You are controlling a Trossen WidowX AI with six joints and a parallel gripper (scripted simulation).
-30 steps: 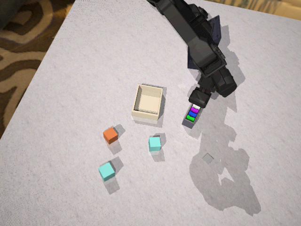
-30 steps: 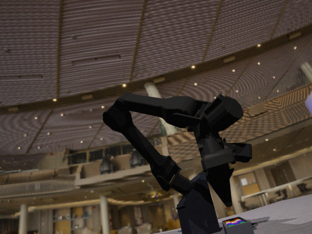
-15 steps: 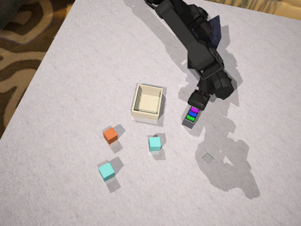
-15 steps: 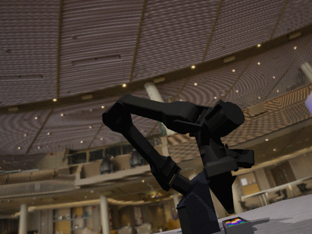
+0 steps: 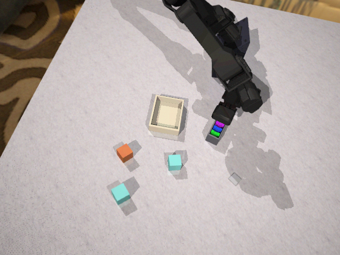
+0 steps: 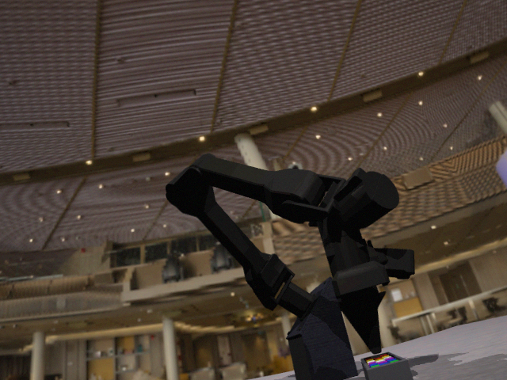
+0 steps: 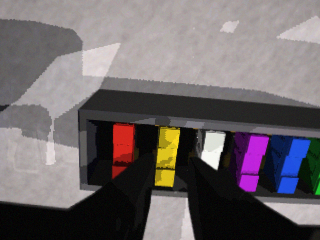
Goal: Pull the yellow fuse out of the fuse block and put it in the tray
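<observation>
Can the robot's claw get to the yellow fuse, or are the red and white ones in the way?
Probably yes. The gripper hangs partly open above the yellow fuse, a finger in each gap beside the red fuse and white fuse.

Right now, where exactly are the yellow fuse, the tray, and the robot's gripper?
yellow fuse (image 7: 167, 156): wrist view, middle of its body.
tray (image 5: 163, 129): top view, near wall's rim.
gripper (image 7: 172, 172): wrist view, gap between the two fingertips.
</observation>
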